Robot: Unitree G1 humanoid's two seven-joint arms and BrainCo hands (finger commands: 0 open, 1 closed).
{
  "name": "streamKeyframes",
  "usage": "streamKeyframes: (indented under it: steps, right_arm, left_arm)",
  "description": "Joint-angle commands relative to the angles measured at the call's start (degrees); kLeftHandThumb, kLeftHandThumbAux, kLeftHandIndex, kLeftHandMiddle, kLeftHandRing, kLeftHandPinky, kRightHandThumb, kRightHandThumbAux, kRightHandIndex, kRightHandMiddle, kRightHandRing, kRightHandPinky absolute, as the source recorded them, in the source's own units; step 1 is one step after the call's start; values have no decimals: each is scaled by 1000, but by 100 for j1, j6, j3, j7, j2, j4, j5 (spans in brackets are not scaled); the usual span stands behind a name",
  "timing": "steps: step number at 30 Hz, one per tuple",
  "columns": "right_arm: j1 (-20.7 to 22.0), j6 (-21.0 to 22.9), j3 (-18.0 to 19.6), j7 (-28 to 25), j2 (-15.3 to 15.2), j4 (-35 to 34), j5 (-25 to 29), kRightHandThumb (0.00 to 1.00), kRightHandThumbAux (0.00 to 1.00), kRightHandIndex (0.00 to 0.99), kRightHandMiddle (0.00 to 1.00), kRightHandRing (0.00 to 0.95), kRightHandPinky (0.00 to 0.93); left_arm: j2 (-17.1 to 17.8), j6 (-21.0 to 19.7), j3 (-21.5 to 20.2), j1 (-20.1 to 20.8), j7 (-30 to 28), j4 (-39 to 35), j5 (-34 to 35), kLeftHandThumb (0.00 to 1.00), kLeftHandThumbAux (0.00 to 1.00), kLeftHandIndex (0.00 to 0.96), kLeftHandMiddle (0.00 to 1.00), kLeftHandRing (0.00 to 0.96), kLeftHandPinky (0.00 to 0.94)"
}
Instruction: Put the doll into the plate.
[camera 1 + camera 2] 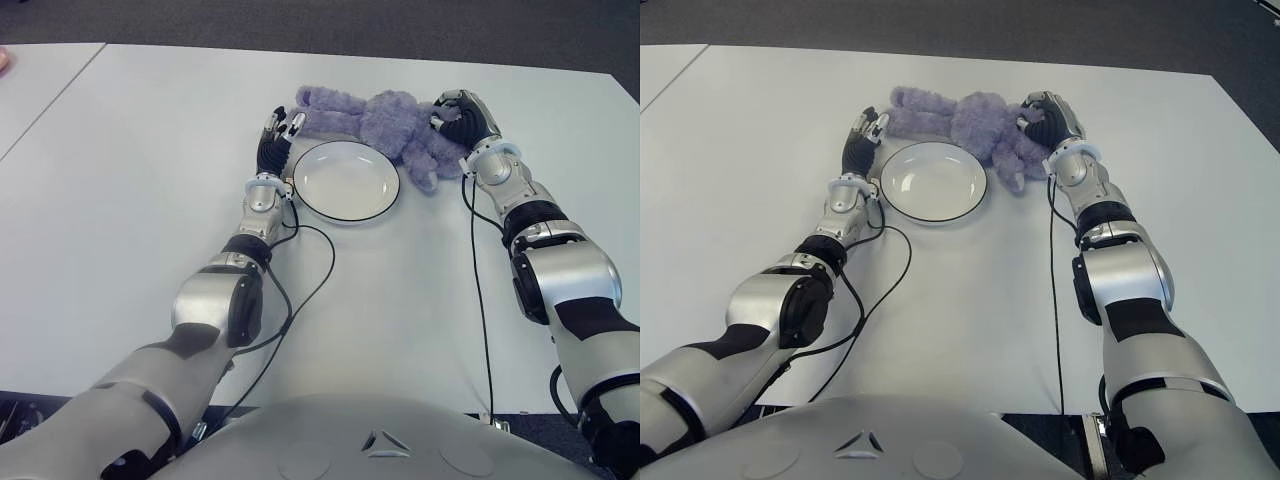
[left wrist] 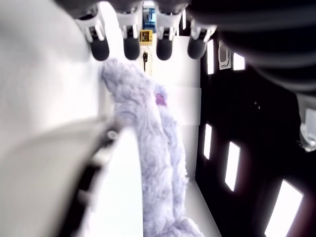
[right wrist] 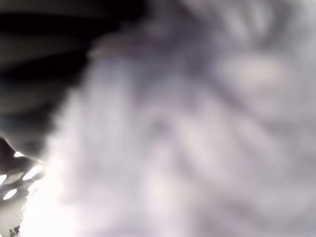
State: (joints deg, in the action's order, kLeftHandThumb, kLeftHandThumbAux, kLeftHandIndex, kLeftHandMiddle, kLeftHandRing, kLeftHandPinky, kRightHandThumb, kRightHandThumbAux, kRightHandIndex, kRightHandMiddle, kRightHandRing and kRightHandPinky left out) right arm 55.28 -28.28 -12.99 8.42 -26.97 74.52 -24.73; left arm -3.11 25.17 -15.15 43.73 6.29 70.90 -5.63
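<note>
A purple plush doll (image 1: 385, 120) lies stretched along the white table just behind a white plate (image 1: 347, 180) with a dark rim, which holds nothing. One of its limbs hangs down by the plate's right side. My right hand (image 1: 458, 115) is at the doll's right end with its fingers curled into the fur; purple fur of the doll (image 3: 197, 138) fills the right wrist view. My left hand (image 1: 280, 130) reaches past the plate's left side to the doll's left end. Its fingertips (image 2: 131, 47) are spread, with the doll (image 2: 153, 143) just beyond them.
Black cables (image 1: 320, 270) trail from both wrists across the table (image 1: 130, 180) toward me. A second white table (image 1: 35, 90) abuts on the left. Dark floor (image 1: 300, 25) lies past the table's far edge, close behind the doll.
</note>
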Motion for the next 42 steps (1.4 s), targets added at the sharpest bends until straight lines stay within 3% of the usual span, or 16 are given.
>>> streamKeyframes:
  steps: [1,20,42]
  right_arm:
    - [-198,17,92,-275,160,153,112,700,719,440,860,847,838]
    - [388,153,209,-113,64,130,109,700,720,439,862,845,842]
    - [627,89,321,-16,15,96,57,689,720,438,872,859,856]
  left_arm:
    - [-67,-585,-104,-1185,-145,742,96,0,405,0,56,53,59]
    - [-80,-697,-129,-1143,-120,763,139,0,409,0,66,56,53]
    - [-104,-720,-98,-1124,-66,774,96,0,414,0,71,59,50]
